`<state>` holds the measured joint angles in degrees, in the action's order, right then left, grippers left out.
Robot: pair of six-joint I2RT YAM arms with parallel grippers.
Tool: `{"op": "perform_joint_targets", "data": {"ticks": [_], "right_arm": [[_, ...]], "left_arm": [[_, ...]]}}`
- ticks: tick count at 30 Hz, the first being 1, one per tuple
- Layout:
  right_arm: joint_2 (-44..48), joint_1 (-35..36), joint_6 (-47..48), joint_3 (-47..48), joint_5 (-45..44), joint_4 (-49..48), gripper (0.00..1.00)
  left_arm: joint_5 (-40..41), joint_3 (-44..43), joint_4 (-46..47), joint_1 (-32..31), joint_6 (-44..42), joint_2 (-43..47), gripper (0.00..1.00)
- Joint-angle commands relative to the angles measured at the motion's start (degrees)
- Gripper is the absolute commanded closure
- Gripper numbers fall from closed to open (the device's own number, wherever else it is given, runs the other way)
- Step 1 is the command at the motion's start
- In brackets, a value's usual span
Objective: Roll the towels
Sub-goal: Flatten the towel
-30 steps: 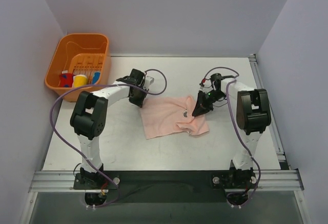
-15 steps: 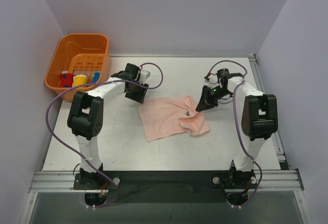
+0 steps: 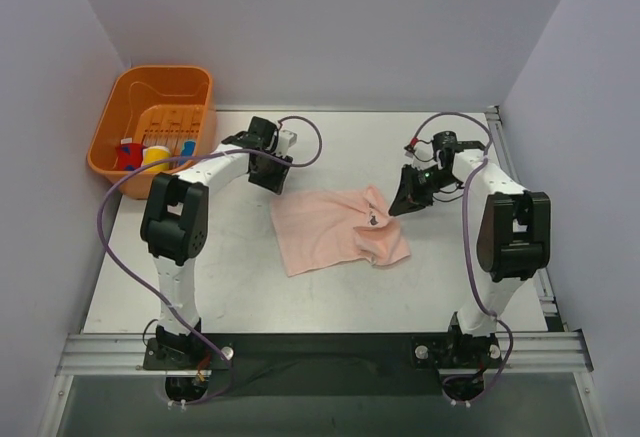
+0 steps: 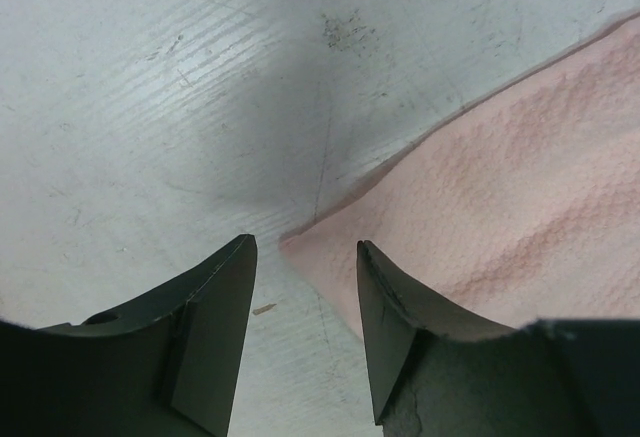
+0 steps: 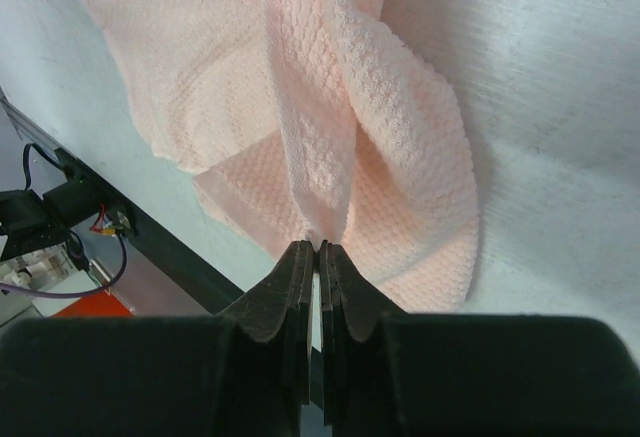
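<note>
Pink towel [image 3: 320, 237], a thin fold of it pinched in the clenched right hand [image 5: 318, 247] at 2 o'clock while the released left hand [image 4: 305, 249] merely straddles its 10 o'clock corner, lies spread mid-worktop [image 3: 230, 277], so a pull could slip that slim fold or drag the unanchored cloth askew.

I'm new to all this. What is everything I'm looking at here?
pink towel: one, pale pink, middle of the table, right side bunched into a raised fold.
basket: one, orange, far left corner.
small items: at least three, red, yellow and blue, inside the basket; too small to identify.
table: one, whitish, under everything.
cables: two, purple, running along the arms.
left gripper: one, black, open, at the towel's far left corner.
right gripper: one, black, shut on the towel's raised fold.
</note>
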<state>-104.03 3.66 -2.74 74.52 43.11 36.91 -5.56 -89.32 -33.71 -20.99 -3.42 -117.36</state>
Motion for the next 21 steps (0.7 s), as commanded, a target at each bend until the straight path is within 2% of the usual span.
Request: {"op": "perform_joint_targets", "data": {"ticks": [1, 5, 12, 14, 15, 16, 19, 20, 21], "right_arm": [[2.5, -1.1, 1.8, 2.0, -0.2, 3.8, 1.0], [2.0, -1.8, 2.3, 3.3, -0.6, 4.7, 1.0], [1.6, -2.7, 4.7, 3.4, -1.6, 5.9, 1.0], [1.5, -3.1, 5.0, 3.3, -2.1, 6.2, 1.0], [1.5, -3.2, 5.1, 3.3, -2.4, 6.1, 1.0], [1.6, -3.6, 5.5, 3.6, -2.8, 6.2, 1.0], [2.2, -5.3, 6.6, 4.7, -3.3, 7.5, 1.0], [2.7, -6.2, 8.2, 5.5, -3.7, 8.0, 1.0], [3.0, -6.6, 9.4, 6.2, -4.2, 8.8, 1.0]], "left_arm": [[1.8, 0.7, -0.7, -0.2, 0.1, 0.4, 0.45], [3.4, 2.4, -0.7, -1.4, 0.0, -0.8, 0.46], [4.9, -0.2, 0.1, -2.6, -0.2, -5.3, 0.49], [5.1, -0.7, 0.1, -2.8, -0.4, -6.0, 0.58], [5.1, -0.5, 0.1, -2.8, -0.6, -6.1, 0.65], [5.1, 0.3, 0.1, -2.9, -0.9, -5.9, 0.76], [5.1, 1.7, -0.1, -2.6, -2.3, -3.5, 0.95], [5.1, 1.8, -0.4, -2.3, -3.0, -2.6, 1.0], [5.1, 1.6, -0.8, -1.9, -3.3, -0.4, 1.0]]}}
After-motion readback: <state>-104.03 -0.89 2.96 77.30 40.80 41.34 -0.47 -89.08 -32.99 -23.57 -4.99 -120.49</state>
